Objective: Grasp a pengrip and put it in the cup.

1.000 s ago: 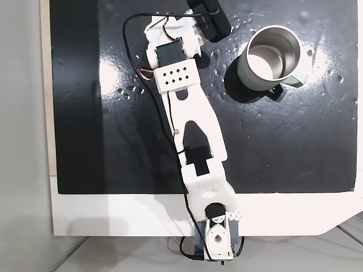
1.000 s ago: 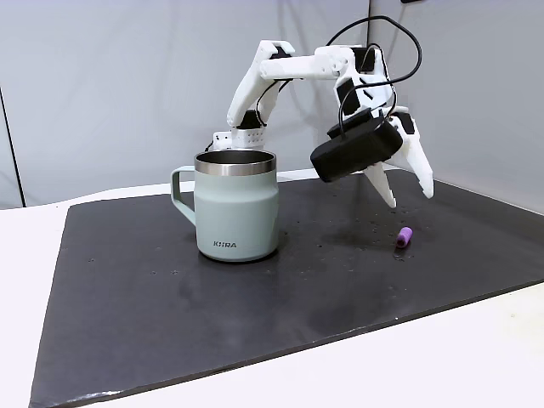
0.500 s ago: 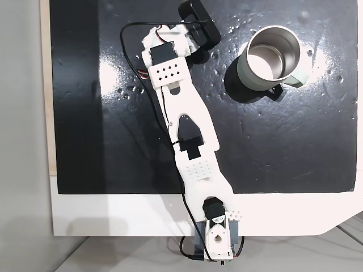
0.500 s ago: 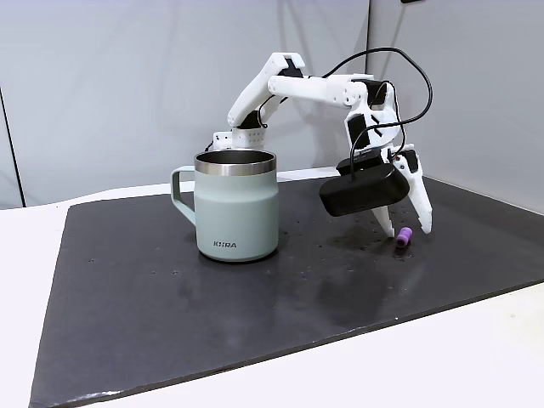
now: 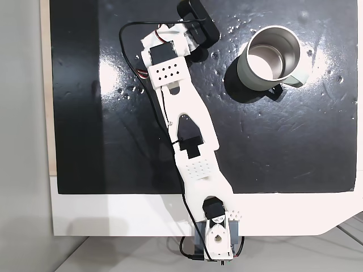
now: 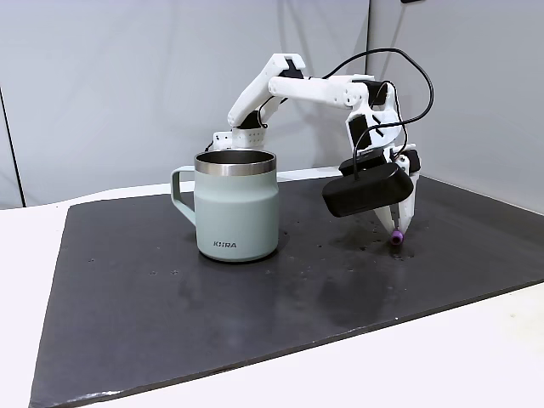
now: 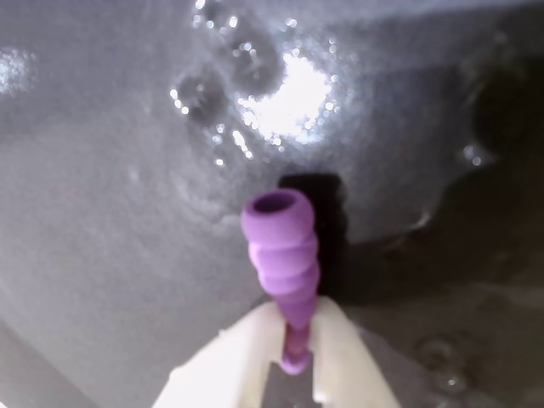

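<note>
Pengrip [image 7: 281, 251] now pinched in gripper [image 7: 293, 344], previously loose beside it.

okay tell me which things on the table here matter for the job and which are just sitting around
Part of the job:
pengrip, pinched between the gripper fingertips
cup, standing upright on the mat

Just there:
black mat
white table
black cable along the arm

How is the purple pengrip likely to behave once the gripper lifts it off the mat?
The pengrip looks ribbed and hollow, so probably soft, squashing slightly. The gripper pinches just one end, so it may pivot or droop. Being tiny, it is likely very light; dropped, it could roll.
</note>
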Motion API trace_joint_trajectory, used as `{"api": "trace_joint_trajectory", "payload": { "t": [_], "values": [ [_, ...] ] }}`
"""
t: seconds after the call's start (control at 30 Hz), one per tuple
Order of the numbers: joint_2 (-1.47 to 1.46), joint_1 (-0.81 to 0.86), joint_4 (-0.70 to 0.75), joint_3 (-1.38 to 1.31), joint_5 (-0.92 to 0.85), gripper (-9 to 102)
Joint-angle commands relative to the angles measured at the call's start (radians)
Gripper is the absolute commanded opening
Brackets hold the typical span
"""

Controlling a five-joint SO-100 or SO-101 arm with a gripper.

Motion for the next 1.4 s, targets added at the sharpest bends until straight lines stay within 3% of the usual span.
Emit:
{"api": "trace_joint_trajectory", "payload": {
  "t": [0.0,0.4,1.0,1.37],
  "values": [
    [0.005,0.011,-0.012,-0.054,-0.017,0],
    [0.233,0.058,0.258,-0.206,0.009,0],
    [0.71,0.299,0.583,-0.143,-0.212,0],
    [0.83,0.479,0.604,0.048,-0.356,0]
  ]
}}
